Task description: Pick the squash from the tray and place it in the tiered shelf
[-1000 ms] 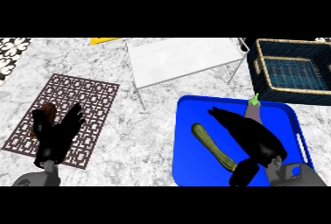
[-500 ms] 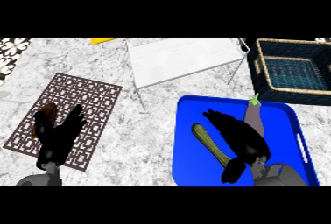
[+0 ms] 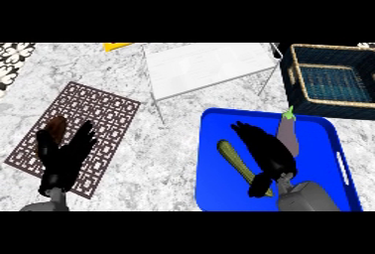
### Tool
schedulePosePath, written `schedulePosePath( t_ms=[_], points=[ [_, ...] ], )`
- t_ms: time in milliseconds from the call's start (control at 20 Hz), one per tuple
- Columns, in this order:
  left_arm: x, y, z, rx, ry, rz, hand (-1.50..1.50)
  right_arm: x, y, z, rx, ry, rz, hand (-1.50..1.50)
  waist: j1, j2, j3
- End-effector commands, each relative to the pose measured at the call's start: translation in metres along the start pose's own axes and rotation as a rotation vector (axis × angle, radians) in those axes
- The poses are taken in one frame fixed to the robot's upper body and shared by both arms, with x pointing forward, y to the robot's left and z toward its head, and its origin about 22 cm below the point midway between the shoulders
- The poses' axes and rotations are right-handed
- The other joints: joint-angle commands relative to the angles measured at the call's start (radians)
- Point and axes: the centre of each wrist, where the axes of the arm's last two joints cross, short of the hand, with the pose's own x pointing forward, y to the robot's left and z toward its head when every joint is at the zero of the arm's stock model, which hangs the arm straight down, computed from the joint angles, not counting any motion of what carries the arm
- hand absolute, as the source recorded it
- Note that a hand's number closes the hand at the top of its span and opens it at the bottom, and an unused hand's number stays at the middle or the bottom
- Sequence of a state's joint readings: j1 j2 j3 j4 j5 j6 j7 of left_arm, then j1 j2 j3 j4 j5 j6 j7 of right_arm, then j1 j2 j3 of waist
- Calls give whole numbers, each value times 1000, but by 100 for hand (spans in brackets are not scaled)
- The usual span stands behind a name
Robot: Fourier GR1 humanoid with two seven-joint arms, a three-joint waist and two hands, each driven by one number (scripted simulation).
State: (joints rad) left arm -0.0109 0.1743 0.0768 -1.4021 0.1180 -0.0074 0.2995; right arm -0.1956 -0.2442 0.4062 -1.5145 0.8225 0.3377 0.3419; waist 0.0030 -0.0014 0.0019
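A long green squash [image 3: 233, 155] lies slanted on the blue tray [image 3: 219, 198] at the lower right. Beside it, to the right, lies a purple eggplant [image 3: 288, 131] with a green stem. My right hand [image 3: 270, 151] hovers over the tray between the two, fingers stretched toward the upper left and thumb down over the squash's near end; it is open, and part of the squash is hidden under it. The white tiered shelf [image 3: 205, 64] stands at the top centre, behind the tray. My left hand [image 3: 66, 158] rests open on the mat at the left.
A dark woven basket [image 3: 330, 79] stands at the top right, just beyond the tray. A brown patterned mat [image 3: 102, 109] lies at the left, with a small brown object [image 3: 55, 126] by my left hand. A yellow item [image 3: 117, 46] shows at the top edge.
My right hand has slid slightly left and forward across the tray, now lying more over the squash. The left hand, squash and eggplant have not moved.
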Motion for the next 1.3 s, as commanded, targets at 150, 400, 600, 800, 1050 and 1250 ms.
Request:
schedulePosePath(
  t_ms=[150,400,600,800,1050,1250],
  points=[
    [2,7,-14,1,21,-1,0,-1,31,-25,-23,-38,-35,-150,-1,2,-2],
    [19,12,-15,-1,18,12,0,15,4,-37,-32,-68,-46,-150,-1,2,-2],
    [5,2,-16,5,4,12,0,19,32,-35,75,-96,43,150,-1,2,-2],
    [-13,-2,0,-6,27,-2,0,15,64,-30,156,-193,120,150,4,2,-2],
    [7,11,-25,-1,14,23,0,11,63,-25,126,-268,41,150,-5,3,-2],
    [-9,-6,-13,4,27,6,0,17,50,-4,64,-351,20,150,-7,1,-2]
  ],
)
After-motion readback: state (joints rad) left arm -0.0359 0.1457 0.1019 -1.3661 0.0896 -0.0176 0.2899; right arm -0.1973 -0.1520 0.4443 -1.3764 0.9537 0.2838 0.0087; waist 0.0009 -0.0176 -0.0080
